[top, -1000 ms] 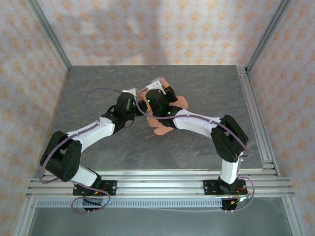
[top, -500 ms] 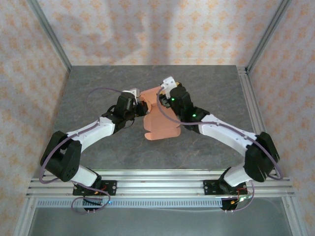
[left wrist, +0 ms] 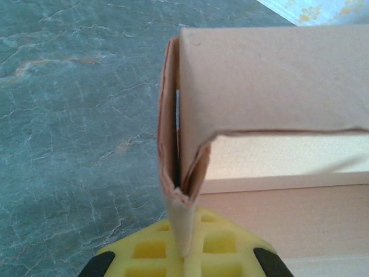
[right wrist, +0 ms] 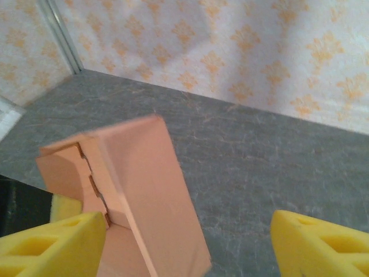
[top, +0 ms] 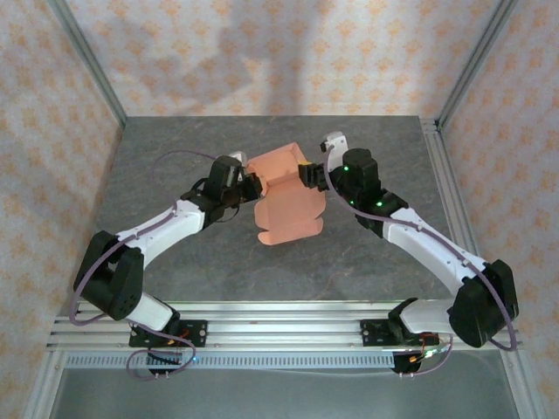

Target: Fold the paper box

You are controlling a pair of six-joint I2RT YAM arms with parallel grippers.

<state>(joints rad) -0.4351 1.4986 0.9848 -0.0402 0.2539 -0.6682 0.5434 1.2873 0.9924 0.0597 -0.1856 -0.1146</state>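
Top external view: right gripper (top: 307, 177) has just let go, jaws sprung wide, and it has pulled back to the right, off the paper box (top: 288, 208). The box sits mid-table (top: 332, 271) with its far panel standing up and its near part lying flat. The left gripper (top: 247, 186) stays clamped on the box's doubled left edge; on the left wrist view the fold is pinched between the yellow pads (left wrist: 155, 254). That crease looks set, though I'd judge more folding is still ahead. Count: one box, two grippers, one table.
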